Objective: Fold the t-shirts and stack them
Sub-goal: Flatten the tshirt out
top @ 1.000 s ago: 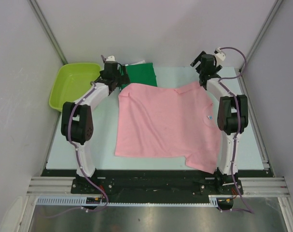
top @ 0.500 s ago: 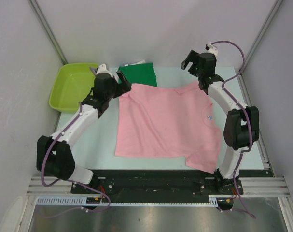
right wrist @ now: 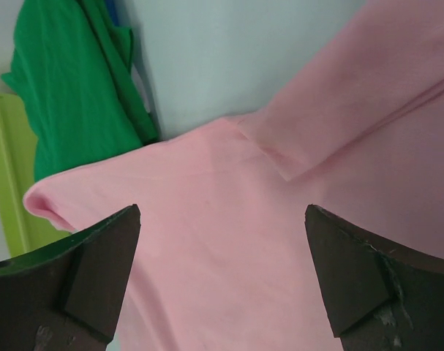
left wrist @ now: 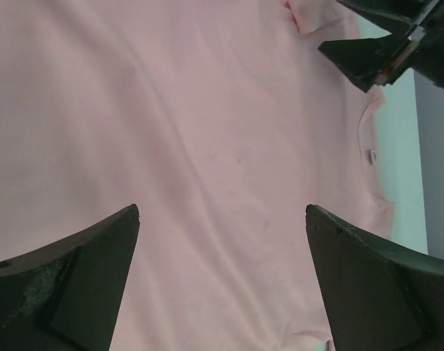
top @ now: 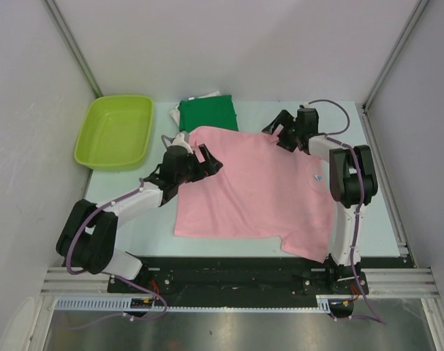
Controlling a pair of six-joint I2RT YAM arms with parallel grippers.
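Pink t-shirt [top: 254, 186] lies spread on the bench [top: 265, 113], far corner touching the folded green t-shirt [top: 211, 113], w/ left gripper [top: 209, 159] and right gripper [top: 275, 134] both wide open and empty over it, so an uneven or shallow pinch could drag it crooked or disturb the green one.

text: none legible | neck label [left wrist: 373, 155] on pink t-shirt [top: 251, 190]: too small to read

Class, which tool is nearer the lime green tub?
Left. The left tool is right of the lime green tub, over the pink t-shirt; the right tool is farther right, at its far edge.
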